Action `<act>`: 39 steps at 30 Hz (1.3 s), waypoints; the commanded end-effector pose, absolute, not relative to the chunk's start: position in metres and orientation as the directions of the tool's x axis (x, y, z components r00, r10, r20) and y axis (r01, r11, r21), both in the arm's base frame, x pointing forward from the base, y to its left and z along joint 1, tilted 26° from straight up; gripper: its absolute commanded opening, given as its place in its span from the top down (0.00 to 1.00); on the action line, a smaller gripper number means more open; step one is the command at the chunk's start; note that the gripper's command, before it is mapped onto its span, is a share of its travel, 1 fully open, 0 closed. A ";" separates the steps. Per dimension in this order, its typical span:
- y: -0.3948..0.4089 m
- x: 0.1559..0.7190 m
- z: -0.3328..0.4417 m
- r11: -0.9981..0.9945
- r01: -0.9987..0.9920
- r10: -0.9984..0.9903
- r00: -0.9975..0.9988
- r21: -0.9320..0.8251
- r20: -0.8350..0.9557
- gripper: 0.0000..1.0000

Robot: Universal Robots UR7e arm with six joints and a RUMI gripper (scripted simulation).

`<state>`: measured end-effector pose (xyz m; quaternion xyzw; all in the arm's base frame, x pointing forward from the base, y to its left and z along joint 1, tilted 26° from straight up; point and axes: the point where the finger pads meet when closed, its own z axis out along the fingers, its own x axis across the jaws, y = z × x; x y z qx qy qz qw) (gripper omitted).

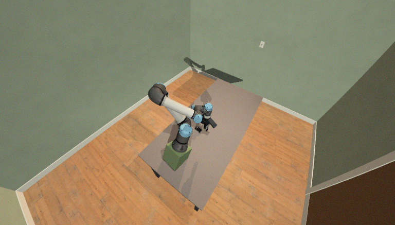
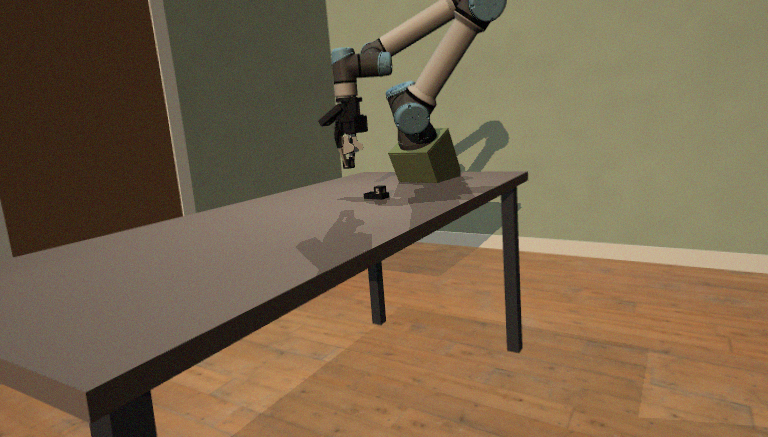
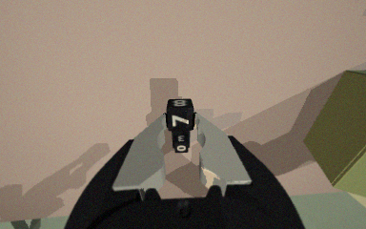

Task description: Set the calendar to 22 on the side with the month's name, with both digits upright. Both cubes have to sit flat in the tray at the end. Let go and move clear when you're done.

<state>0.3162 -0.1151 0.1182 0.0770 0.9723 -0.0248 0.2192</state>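
My gripper (image 1: 206, 128) (image 2: 348, 161) (image 3: 180, 114) is shut on a black digit cube (image 2: 348, 165) (image 3: 180, 114), held well above the table. In the wrist view the held cube shows a white 7 lying sideways on the face towards the camera and an 8, also sideways, on the narrow face beyond. The black tray (image 2: 370, 196) stands on the table, beside and below the gripper. The other black cube (image 2: 379, 189) (image 3: 181, 142) is at the tray; the wrist view shows a 0 and a sideways 3-like mark on it. The month's name cannot be read.
The tray stands on the grey-brown table (image 1: 230, 123) (image 2: 215, 251), close to the green base block (image 1: 176, 157) (image 2: 421, 165) that carries the arm. The base block also shows at the right of the wrist view (image 3: 335, 129). Arm shadows cross the table around the tray.
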 end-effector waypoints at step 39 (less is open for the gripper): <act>-0.122 0.350 0.046 0.987 0.161 0.139 -0.892 -0.015 -0.431 0.90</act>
